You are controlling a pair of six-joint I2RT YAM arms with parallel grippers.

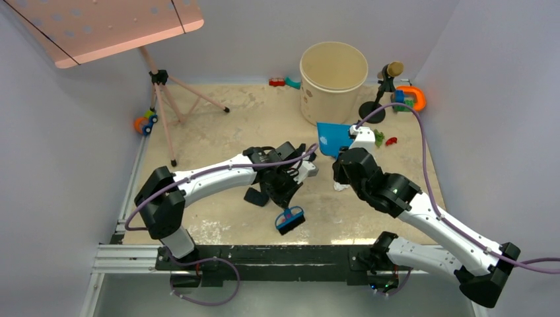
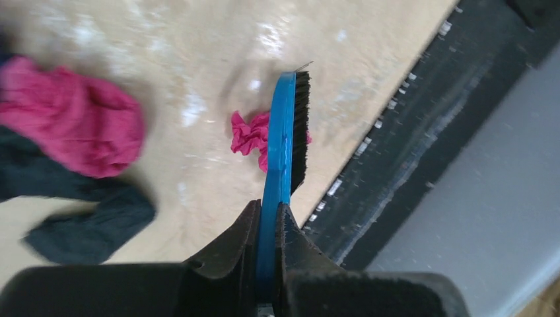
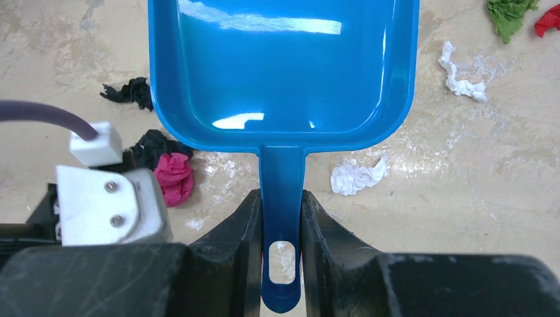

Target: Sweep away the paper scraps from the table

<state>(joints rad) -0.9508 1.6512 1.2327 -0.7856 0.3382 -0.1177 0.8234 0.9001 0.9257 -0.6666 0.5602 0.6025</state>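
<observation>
Left tool (image 2: 267, 208) clamps the brush (image 2: 280, 125), right tool (image 3: 280, 198) the dustpan (image 3: 284, 72). It's empty; scraps (image 3: 356, 177) litter the worktop (image 3: 462, 218), so barely started.

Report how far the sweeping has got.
Done: both tools are picked up, the left hand shut on the brush, the right hand shut on the dustpan. In hand: the brush stands beside a pink scrap. Left: the dustpan is empty; a black scrap, a white scrap and a green scrap lie on the table.
</observation>
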